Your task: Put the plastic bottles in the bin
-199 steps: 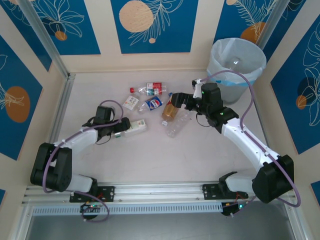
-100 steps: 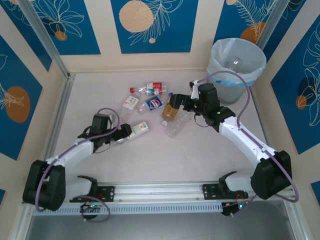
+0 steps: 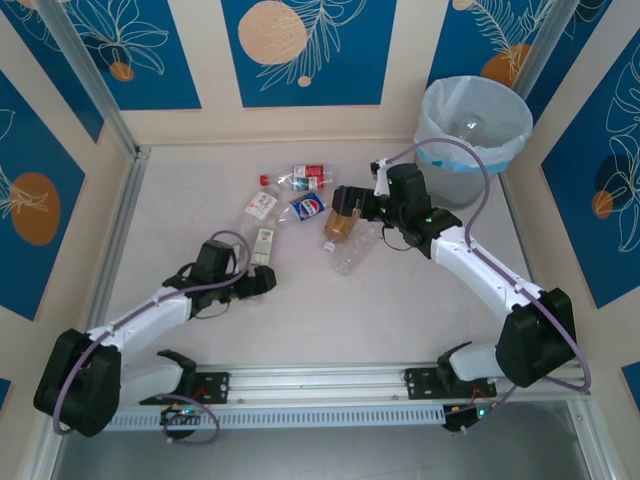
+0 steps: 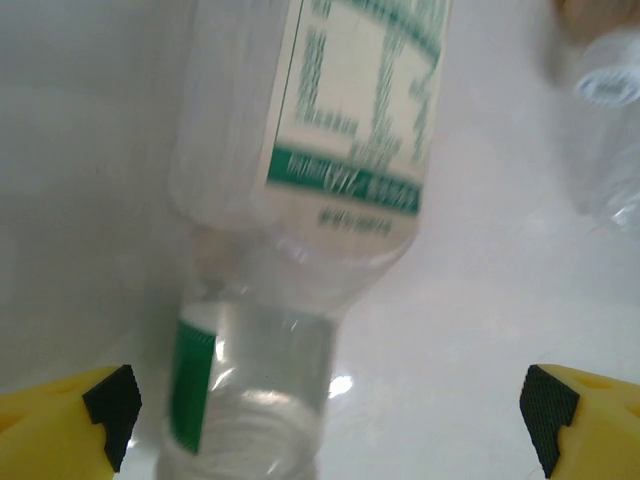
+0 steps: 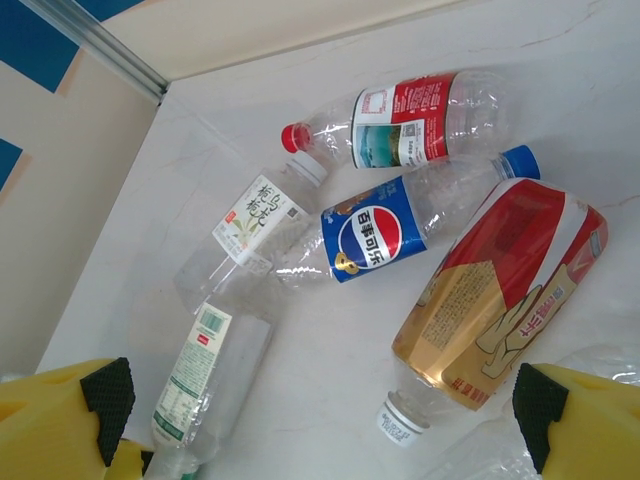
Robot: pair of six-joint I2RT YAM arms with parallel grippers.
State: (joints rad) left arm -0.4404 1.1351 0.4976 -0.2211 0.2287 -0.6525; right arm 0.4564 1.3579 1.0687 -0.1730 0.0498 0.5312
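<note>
The left claw (image 4: 328, 425) is spread wide, clamped on nothing. In its wrist view the open neck of the green-label bottle (image 4: 300, 150) reaches in between the two tips, nearer the left pad (image 4: 112, 405), and its body runs straight away from the claw. The bottle lies flat on the bench (image 3: 330, 310).

The right claw (image 5: 320, 410) is also spread wide and holds nothing. In its wrist view the amber bottle (image 5: 500, 300), red-wrapped and capped, lies just ahead of it. Its white-capped neck points back toward the claw, closer to the right tip. The claw sits well above the bottle. Past the amber bottle lies the Pepsi bottle (image 5: 380, 235), its blue cap touching the amber one's base. Beyond that is the red-label bottle (image 5: 410, 125) with a red cap. The white-label bottle (image 5: 255, 220) lies off to the left.

From above, a clear bottle (image 3: 355, 252) rests against the amber one on its near side. The bin (image 3: 510, 135) stands in the far right corner, behind the right arm, well apart from all the bottles.
</note>
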